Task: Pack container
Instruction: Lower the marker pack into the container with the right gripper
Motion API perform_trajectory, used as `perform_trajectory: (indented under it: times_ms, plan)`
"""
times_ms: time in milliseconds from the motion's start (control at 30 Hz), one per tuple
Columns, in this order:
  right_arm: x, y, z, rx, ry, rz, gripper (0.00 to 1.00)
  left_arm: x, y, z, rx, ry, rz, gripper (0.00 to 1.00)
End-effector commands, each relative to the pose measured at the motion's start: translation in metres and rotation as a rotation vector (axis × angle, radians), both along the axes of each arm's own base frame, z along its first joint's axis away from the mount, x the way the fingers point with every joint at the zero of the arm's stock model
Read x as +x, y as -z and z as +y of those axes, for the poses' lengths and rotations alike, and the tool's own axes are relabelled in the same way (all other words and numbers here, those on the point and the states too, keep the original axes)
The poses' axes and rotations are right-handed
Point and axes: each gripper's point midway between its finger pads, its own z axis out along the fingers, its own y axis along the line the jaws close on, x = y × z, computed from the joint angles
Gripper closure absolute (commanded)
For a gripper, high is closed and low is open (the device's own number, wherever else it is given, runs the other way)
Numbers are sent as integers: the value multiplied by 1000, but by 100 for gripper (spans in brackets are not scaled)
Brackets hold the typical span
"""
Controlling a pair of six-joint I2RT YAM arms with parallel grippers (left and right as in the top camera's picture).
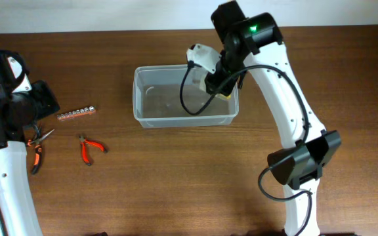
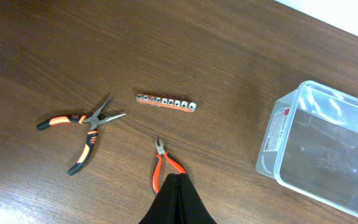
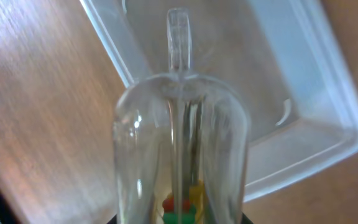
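Container (image 1: 176, 120) under R gripper (image 1: 224, 89) w/ pack (image 3: 182, 143)

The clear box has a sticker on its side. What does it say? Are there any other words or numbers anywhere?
Sticker on the clear box: print too small to read.
Clear packet held over the box: no readable words.
Nothing else shows words or numbers.
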Motion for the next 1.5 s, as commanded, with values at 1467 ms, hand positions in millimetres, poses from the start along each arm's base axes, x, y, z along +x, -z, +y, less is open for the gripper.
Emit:
perform_trajectory:
  times_ms: [1467]
  plan:
    - [23, 156, 20, 5, 17, 178, 64, -3, -4, -8, -4, 67, 0, 98]
